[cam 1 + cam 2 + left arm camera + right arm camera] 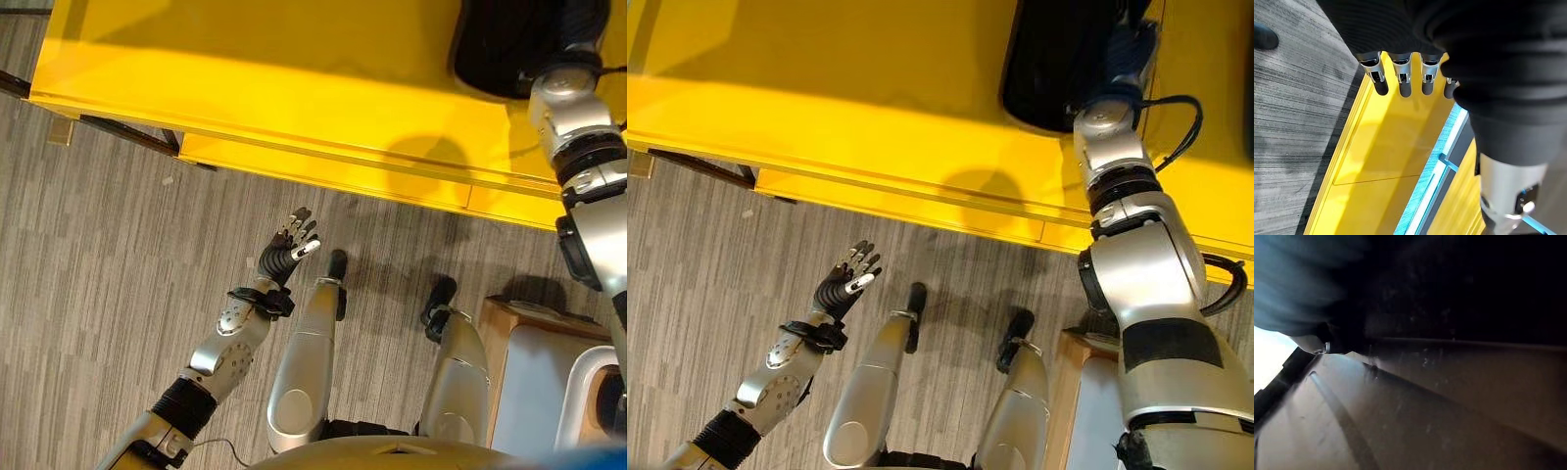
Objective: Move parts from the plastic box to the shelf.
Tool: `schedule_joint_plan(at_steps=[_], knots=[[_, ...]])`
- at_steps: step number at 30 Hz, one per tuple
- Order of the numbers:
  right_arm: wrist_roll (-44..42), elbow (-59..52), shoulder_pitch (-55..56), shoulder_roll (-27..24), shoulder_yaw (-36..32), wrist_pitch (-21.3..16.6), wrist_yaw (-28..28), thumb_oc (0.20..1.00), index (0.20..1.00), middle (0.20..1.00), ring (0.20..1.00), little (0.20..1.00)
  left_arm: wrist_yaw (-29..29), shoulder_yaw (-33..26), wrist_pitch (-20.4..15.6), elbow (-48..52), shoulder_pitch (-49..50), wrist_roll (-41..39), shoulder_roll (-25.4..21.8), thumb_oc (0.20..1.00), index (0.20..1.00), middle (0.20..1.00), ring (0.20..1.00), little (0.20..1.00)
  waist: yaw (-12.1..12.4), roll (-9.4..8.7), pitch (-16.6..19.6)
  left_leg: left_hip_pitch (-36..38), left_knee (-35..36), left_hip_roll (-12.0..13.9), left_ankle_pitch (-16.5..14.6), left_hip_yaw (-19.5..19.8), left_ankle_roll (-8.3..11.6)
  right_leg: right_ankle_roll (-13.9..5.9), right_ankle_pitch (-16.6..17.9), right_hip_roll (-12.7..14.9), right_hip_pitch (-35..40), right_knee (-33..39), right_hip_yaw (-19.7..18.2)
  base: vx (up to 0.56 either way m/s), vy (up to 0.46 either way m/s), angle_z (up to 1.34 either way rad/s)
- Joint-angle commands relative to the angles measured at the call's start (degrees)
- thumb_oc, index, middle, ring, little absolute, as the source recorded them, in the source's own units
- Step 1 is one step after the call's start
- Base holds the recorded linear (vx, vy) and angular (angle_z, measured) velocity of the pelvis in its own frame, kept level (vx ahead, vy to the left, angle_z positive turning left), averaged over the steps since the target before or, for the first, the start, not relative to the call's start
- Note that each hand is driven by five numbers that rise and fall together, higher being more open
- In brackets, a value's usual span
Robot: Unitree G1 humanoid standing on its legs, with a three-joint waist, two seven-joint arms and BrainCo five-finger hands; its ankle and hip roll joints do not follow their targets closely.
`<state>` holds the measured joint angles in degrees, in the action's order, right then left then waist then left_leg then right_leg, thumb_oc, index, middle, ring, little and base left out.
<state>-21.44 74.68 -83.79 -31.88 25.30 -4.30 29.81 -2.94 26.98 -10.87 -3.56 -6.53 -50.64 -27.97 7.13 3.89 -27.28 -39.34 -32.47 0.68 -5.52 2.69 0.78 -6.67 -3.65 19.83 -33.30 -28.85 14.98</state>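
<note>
Left eye view shows the left hand (292,249) held over the grey striped floor (108,245), a little in front of the yellow shelf (294,88). Its fingers (1402,78) are straight and fully spread, and they hold nothing; the left wrist view shows the dark tips in a row with the yellow shelf boards past them. The hand touches neither the shelf nor the floor.

The right arm reaches up and forward over the yellow shelf, on the robot's right side. At its end the right hand (1125,54) goes in against a black part (1058,64) that lies on the top surface of the shelf, near the far edge of the view. The fingers of this hand are hidden behind the wrist and the black part, so I cannot tell if they are spread or closed on it. The right wrist view is very dark; it shows a dark surface close to the camera and a brownish smooth surface beside it, and the fingers cannot be made out there.

Near the robot's right side, low in the left eye view, stands a wooden piece (500,338) with a pale plastic box (549,392) on it. What is inside the box cannot be seen.
</note>
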Motion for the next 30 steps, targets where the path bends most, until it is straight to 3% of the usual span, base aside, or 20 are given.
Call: schedule_joint_plan(at_steps=[1,2,4,5,6,7,9,10,11,12,14,15,16,17,19,30], knots=[[-1.07,-1.81,-5.5,-1.21,1.42,-3.33,0.2,0.2,0.2,0.2,0.2,0.2,-0.39,0.7,-3.11,3.67,0.96,-1.22,-1.93,1.0,1.0,1.0,1.0,1.0,0.8,-1.34,1.6,0.47,-0.99,0.04,-3.96,-0.85,-0.06,-0.04,-4.27,-2.03,1.68,-3.23,-1.71,0.07,-0.019,-0.07],[-1.15,-1.2,-5.62,-0.72,1.54,-3.17,0.01,0.2,0.2,0.2,0.2,0.2,-0.47,0.91,-3.14,3.5,0.88,-1.25,-2.02,1.0,1.0,1.0,1.0,1.0,0.84,-1.48,1.71,1.03,-1.26,0.23,-5.35,-0.69,0.26,-0.46,-5.46,-2.29,2.06,-3.55,-2.07,-0.09,0.02,-0.05],[-1.42,-1.03,-5.74,-0.62,1.33,-3.26,0.04,0.2,0.2,0.2,0.2,0.2,-0.48,0.9,-3.19,3.47,0.87,-1.26,-2.02,1.0,1.0,1.0,1.0,1.0,0.81,-1.47,1.53,0.35,-1.1,0.2,-3.91,-0.93,-0.05,-0.02,-4.29,-2.16,1.52,-3.24,-1.79,0.0,0.0,0.0],[-1.58,-0.78,-5.66,-0.44,1.23,-3.17,0.04,0.2,0.2,0.2,0.2,0.2,-0.61,0.91,-3.16,3.47,0.93,-1.29,-2.05,1.0,1.0,1.0,1.0,1.0,0.85,-1.53,1.66,0.98,-1.3,0.29,-5.33,-0.71,0.27,-0.51,-5.46,-2.34,2.04,-3.55,-2.11,0.0,-0.001,-0.03],[-1.68,-0.45,-5.74,-0.43,1.19,-3.13,-0.03,0.2,0.2,0.2,0.2,0.2,-0.65,0.98,-3.13,3.35,0.85,-1.33,-2.1,1.0,1.0,1.0,1.0,1.0,0.8,-1.51,1.45,0.42,-0.97,0.21,-3.86,-0.95,-0.04,-0.08,-4.23,-2.2,1.55,-3.16,-1.82,0.07,-0.015,-0.03],[-1.6,-0.21,-5.82,-0.29,1.44,-2.97,-0.12,0.2,0.2,0.2,0.2,0.2,-0.69,1.05,-3.08,3.24,0.82,-1.34,-2.12,1.0,1.0,1.0,1.0,1.0,0.84,-1.57,1.6,1.03,-1.1,0.33,-5.25,-0.76,0.27,-0.5,-5.41,-2.36,2.06,-3.37,-2.15,-0.08,0.026,-0.04],[-1.63,0.62,-6.33,-0.54,1.81,-2.89,-0.25,0.2,0.2,0.2,0.2,0.2,-0.59,1.14,-3.15,3.37,0.71,-1.42,-2.17,1.0,1.0,1.0,1.0,1.0,0.76,-1.48,1.4,0.34,-0.9,0.25,-3.76,-1.02,-0.07,-0.07,-4.18,-2.25,1.51,-3.05,-1.84,-0.04,0.014,-0.02],[-1.67,0.79,-6.49,-0.57,1.94,-2.87,-0.32,0.241,0.241,0.241,0.241,0.241,-0.54,1.2,-3.16,3.38,0.76,-1.45,-2.23,1.0,1.0,1.0,1.0,1.0,0.75,-1.48,1.41,0.33,-0.9,0.24,-3.74,-0.95,-0.08,-0.06,-4.19,-2.29,1.51,-3.02,-1.9,0.08,-0.03,0.0],[-1.41,1.16,-6.91,-0.75,2.41,-2.69,-0.19,0.878,0.878,0.878,0.878,0.878,-0.48,1.19,-3.23,3.42,0.82,-1.5,-2.39,1.0,1.0,1.0,1.0,1.0,0.83,-1.58,1.62,0.95,-1.2,0.32,-5.13,-0.67,0.26,-0.48,-5.35,-2.48,2.03,-3.33,-2.16,0.0,0.0,0.0],[-1.41,1.17,-6.99,-0.79,2.41,-2.71,-0.18,1.0,1.0,1.0,1.0,1.0,-0.47,1.18,-3.25,3.46,0.76,-1.49,-2.4,1.0,1.0,1.0,1.0,1.0,0.79,-1.51,1.43,0.3,-1.01,0.24,-3.7,-0.88,-0.05,-0.04,-4.17,-2.32,1.51,-3.02,-1.84,0.0,0.0,0.0],[-0.77,0.31,-7.26,-0.85,2.92,-2.95,0.07,1.0,1.0,1.0,1.0,1.0,-0.46,1.02,-3.31,3.48,0.8,-1.45,-2.6,1.0,1.0,1.0,1.0,1.0,0.73,-1.59,1.43,0.45,-0.89,0.3,-3.66,-0.81,-0.03,-0.08,-4.18,-2.35,1.51,-3.06,-1.88,0.0,-0.007,0.0],[-0.77,0.32,-7.21,-0.81,2.93,-2.92,0.07,1.0,1.0,1.0,1.0,1.0,-0.46,1.03,-3.3,3.44,0.85,-1.46,-2.58,1.0,1.0,1.0,1.0,1.0,0.77,-1.65,1.6,1.1,-1.09,0.39,-5.1,-0.59,0.28,-0.52,-5.37,-2.51,2.03,-3.37,-2.18,0.0,0.0,0.0],[-0.73,-0.22,-7.34,-0.95,2.81,-3.12,0.4,1.0,1.0,1.0,1.0,1.0,-0.48,0.97,-3.37,3.45,0.85,-1.53,-2.6,1.0,1.0,1.0,1.0,1.0,0.67,-1.64,1.37,0.42,-0.98,0.32,-3.69,-0.82,-0.04,-0.08,-4.18,-2.35,1.52,-3.11,-1.89,0.07,-0.018,-0.01],[-0.67,-0.9,-7.24,-0.87,2.81,-3.26,0.6,1.0,1.0,1.0,1.0,1.0,-0.49,1.01,-3.41,3.37,0.94,-1.66,-2.53,1.0,1.0,1.0,1.0,1.0,0.64,-1.76,1.54,1.06,-1.18,0.43,-5.1,-0.62,0.29,-0.52,-5.37,-2.52,2.01,-3.47,-2.18,-0.08,0.022,-0.01],[-0.56,-2.41,-7.15,-0.83,2.55,-3.58,1.14,1.0,1.0,1.0,1.0,1.0,-0.7,0.97,-3.6,3.13,0.68,-1.59,-2.67,1.0,1.0,1.0,1.0,1.0,0.44,-1.87,1.34,0.36,-0.93,0.36,-3.56,-0.91,-0.02,-0.08,-4.08,-2.43,1.41,-3.13,-1.89,-0.04,0.009,-0.01],[-2.19,-3.64,-6.21,-0.43,0.29,-4.31,2.01,1.0,1.0,1.0,1.0,1.0,-0.49,0.87,-3.74,3.07,1.31,-2.19,-3.03,1.0,1.0,1.0,1.0,1.0,0.23,-1.83,1.49,0.3,-1.05,0.46,-3.54,-0.93,0.01,-0.01,-3.96,-2.44,1.28,-3.26,-1.9,0.0,0.0,0.0]])
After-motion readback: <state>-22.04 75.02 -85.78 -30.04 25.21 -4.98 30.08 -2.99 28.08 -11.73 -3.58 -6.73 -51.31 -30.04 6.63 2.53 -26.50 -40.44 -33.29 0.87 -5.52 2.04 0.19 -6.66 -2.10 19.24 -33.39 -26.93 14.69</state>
